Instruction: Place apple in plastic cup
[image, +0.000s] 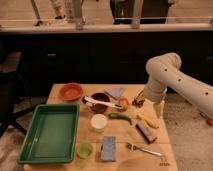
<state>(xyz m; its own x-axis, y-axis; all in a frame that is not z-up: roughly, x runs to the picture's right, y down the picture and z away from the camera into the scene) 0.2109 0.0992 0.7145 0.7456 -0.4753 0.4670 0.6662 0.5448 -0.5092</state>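
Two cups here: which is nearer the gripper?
The white round cup, mid-table. The small light green translucent plastic cup sits farther, beside the green tray. The gripper is to the right of the red-orange apple.

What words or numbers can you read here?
None can be read. The apple, the plastic cup, the blue sponge and the green tray show no print. The gripper hangs above the table, to the right of the apple.
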